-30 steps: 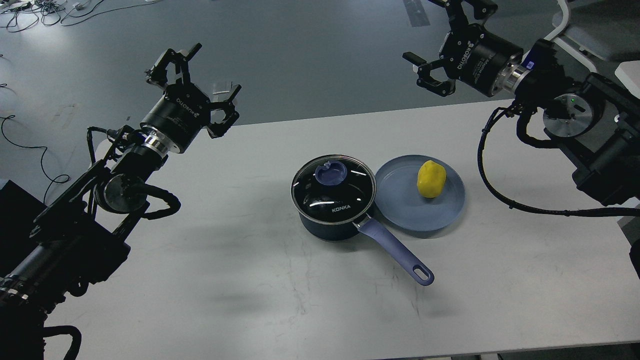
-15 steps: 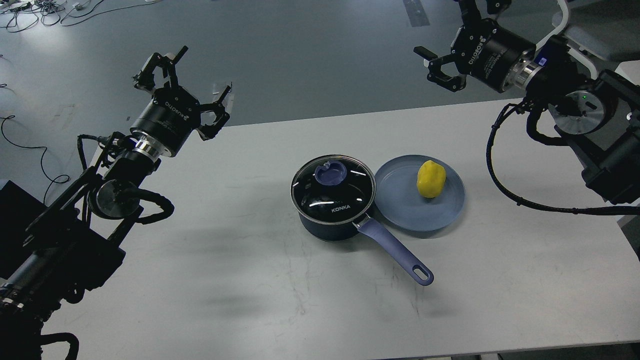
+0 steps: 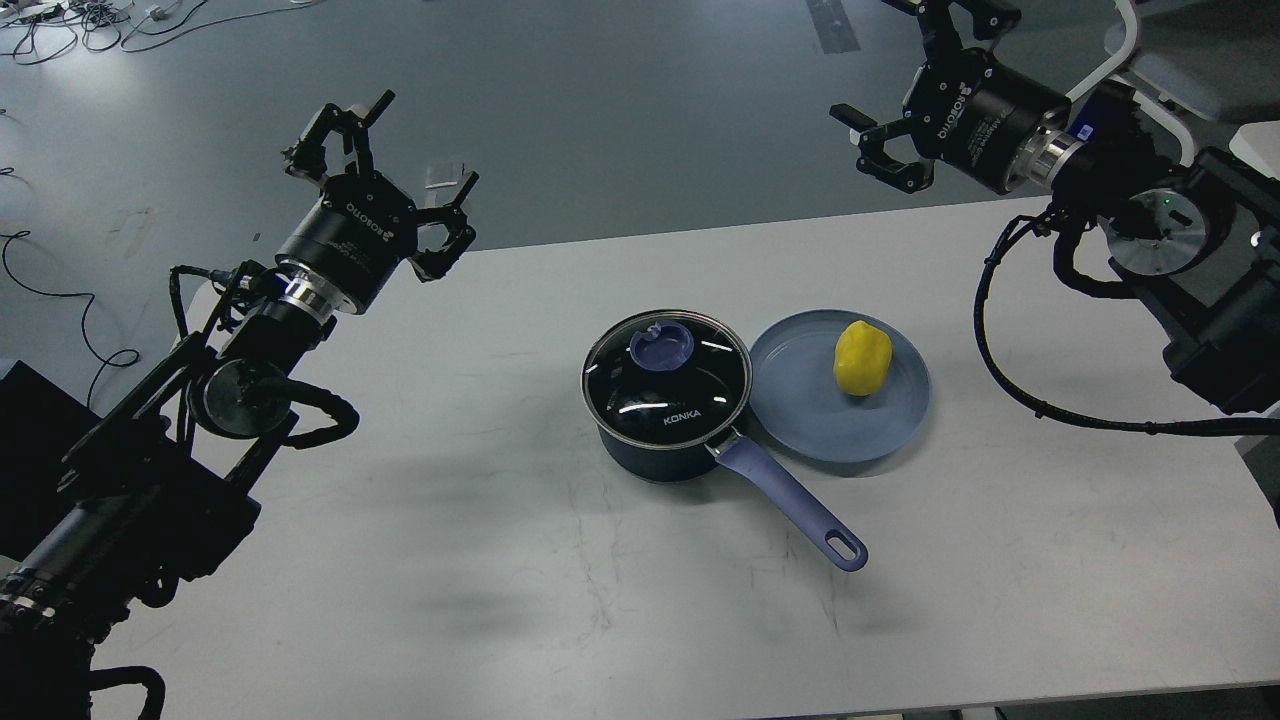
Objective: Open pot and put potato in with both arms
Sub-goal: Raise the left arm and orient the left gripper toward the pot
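A dark blue saucepan point(image 3: 668, 420) with a glass lid point(image 3: 665, 375) sits mid-table point(image 3: 480, 560), touching a blue plate point(image 3: 800, 420) holding a yellow potato point(image 3: 862, 358). Left gripper point(image 3: 395, 170) and right gripper point(image 3: 900, 110) hover spread wide, empty, well apart. The left one should descend squarely over the lavender lid knob point(image 3: 661, 346) before pinching.

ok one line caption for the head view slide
Both open grippers, left and right, raised above the table; lidded pot beside potato on plate.

- Pot point(image 3: 655, 455): dark body, smooth, semi-gloss.
- Lid point(image 3: 667, 377): clear glass, glossy with bright glints, metal rim; matt lilac plastic knob point(image 3: 661, 346).
- Pot handle point(image 3: 790, 503): matt lilac plastic.
- Plate point(image 3: 810, 420): blue-grey, smooth, satin.
- Potato point(image 3: 862, 358): yellow, smooth, faint sheen.
- Table point(image 3: 500, 560): white, matt, scuffed with fine dark scratches.
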Motion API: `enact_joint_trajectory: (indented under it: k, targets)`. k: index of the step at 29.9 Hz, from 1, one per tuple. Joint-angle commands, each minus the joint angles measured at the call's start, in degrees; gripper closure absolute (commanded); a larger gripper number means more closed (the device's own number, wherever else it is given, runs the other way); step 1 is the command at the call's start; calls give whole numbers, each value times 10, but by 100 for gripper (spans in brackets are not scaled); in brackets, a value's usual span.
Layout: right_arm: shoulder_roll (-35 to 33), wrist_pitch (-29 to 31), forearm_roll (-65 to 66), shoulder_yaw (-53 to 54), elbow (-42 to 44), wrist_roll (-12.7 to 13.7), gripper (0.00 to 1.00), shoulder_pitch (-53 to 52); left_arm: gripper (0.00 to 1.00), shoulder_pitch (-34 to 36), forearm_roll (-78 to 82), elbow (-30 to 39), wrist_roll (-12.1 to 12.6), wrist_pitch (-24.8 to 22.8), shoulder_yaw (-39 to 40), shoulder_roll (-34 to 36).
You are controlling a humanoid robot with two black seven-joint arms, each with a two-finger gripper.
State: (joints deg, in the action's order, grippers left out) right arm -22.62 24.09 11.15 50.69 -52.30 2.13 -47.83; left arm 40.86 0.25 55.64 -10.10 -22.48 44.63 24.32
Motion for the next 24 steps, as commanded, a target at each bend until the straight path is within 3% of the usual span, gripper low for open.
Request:
enact_joint_trajectory:
  k: [1,9,15,17,19,24]
  targets:
    - [6,3,3,-7,4,1,0,0,2,5,6,-8,1,4,-6,-14]
    - [21,-2,2,5,34,2,0,-3,2,9,24,-13,4,9,-18,-24]
    - [28,-3,2,0,37,2,0,-4,2,10,56,-19,1,49,-30,-52]
    - [28,-3,3,-2,38,2,0,-4,2,12,93,-18,1,84,-31,-54]
    - [28,-4,3,-2,44,3,0,-3,2,32,198,-11,0,169,-44,-57]
    - [28,-4,2,5,48,2,0,-2,2,77,350,0,-5,212,-71,-46]
